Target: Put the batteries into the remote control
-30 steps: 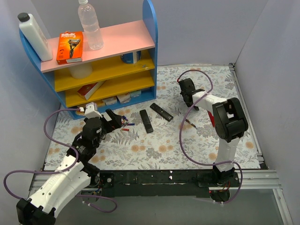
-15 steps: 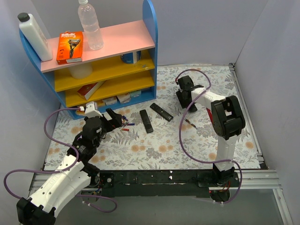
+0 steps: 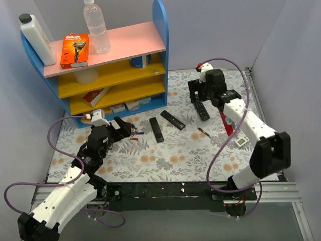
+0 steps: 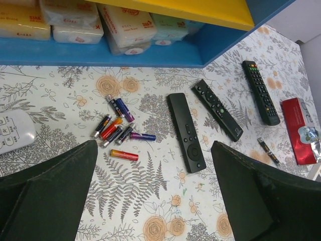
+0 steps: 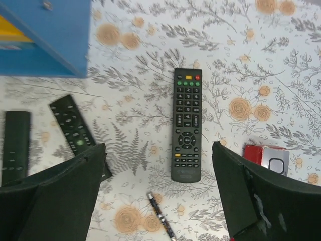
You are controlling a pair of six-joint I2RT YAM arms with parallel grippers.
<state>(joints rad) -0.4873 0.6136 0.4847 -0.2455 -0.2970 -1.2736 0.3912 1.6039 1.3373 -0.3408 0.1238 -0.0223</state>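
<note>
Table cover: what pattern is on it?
Table cover has grey ferns and orange flowers; clearest in left wrist view.

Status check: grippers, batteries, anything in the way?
Open, empty: left gripper, right gripper. Face-up buttoned remote below right gripper; two thin batteries loose beside it, unloaded. No obstruction between them.
</note>
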